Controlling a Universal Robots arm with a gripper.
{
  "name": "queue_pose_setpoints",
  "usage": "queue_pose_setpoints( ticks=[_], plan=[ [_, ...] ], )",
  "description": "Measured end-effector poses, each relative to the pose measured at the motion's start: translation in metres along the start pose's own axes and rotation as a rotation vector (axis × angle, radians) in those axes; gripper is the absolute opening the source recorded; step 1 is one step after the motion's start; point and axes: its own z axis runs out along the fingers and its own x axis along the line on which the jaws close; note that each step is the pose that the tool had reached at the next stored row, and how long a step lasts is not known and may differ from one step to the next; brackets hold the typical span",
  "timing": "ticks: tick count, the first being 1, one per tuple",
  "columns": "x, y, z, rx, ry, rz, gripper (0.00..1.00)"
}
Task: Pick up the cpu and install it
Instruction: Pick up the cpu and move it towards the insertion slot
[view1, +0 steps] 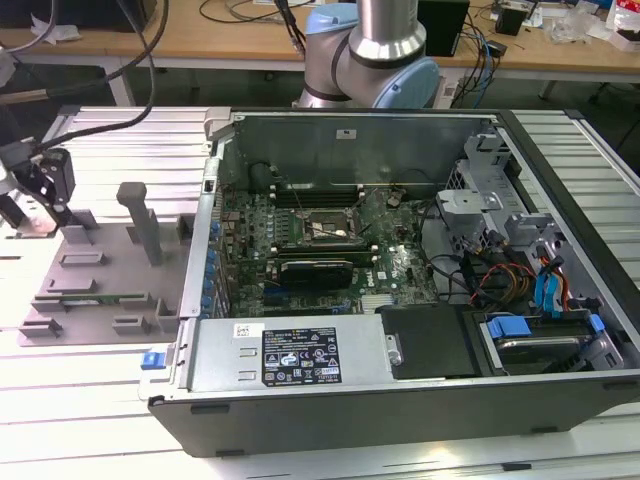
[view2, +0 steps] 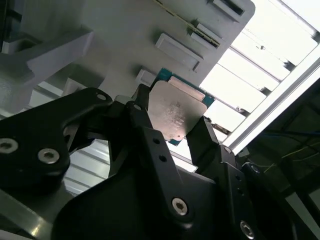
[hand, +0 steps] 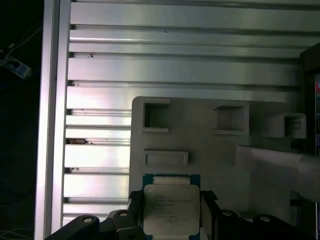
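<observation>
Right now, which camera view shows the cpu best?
The first wrist view: it faces the cpu squarely, its pale top clear between the gripper's fingers. The second wrist view shows it slanted, one edge behind a finger. In the exterior view it is too small to make out.

Black label on computer case, print illegible, cpu markings unreadable

Exterior view high, wide over PC case, both wrist views close, share tray
</observation>
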Motion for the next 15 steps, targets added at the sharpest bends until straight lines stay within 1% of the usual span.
queue_pose_setpoints(
  ticks=[1,13,14,15],
  plan=[
    [0.0,0.0001,-0.0021,0.0,0.0,0.0,0.55],
    [-0.0001,0.0001,-0.0036,0.0002,0.0003,0.0,0.55],
    [-0.0001,0.0003,-0.007,0.0,0.0001,0.0,0.55],
    [-0.0003,0.0007,-0.015,0.0001,0.0,0.0,0.55]
  ],
)
